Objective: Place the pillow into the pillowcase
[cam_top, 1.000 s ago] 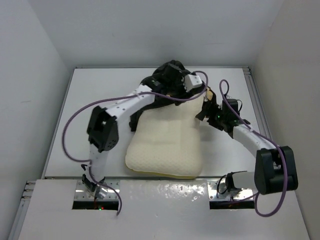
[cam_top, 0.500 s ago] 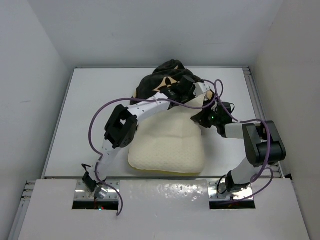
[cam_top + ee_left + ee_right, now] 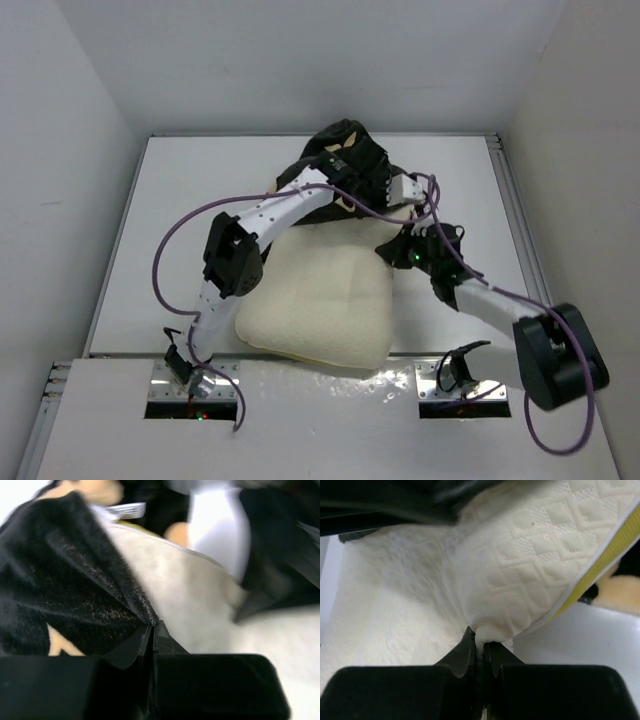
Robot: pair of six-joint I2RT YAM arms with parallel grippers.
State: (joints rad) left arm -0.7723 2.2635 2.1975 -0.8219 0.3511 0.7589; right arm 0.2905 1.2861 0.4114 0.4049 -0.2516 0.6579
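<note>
Pillow lies flat on the bench, near end toward my bases, far end butted against the bunched pillowcase at the back. Almost all of the pillow is bare, so I'd call insertion barely started

My left claw is clamped on a fold of the case's black edge. My right claw is pinched tight on a pucker of pillow fabric just beside the yellow piping

To do this step well:
- left lifts the hem and holds the mouth open, not dragged flat over the pillow
- right feeds the corner in low, under that hem
- both pinches look thin, so go slowly or the fabric may slip out

Views:
- top gives layout and how little is covered, but neither grip
- left wrist shows hem in my fingers, cream pillow right beside it, white tag beyond; rest is blurred
- right wrist shows quilted weave and piping, but not where the case mouth is
</note>
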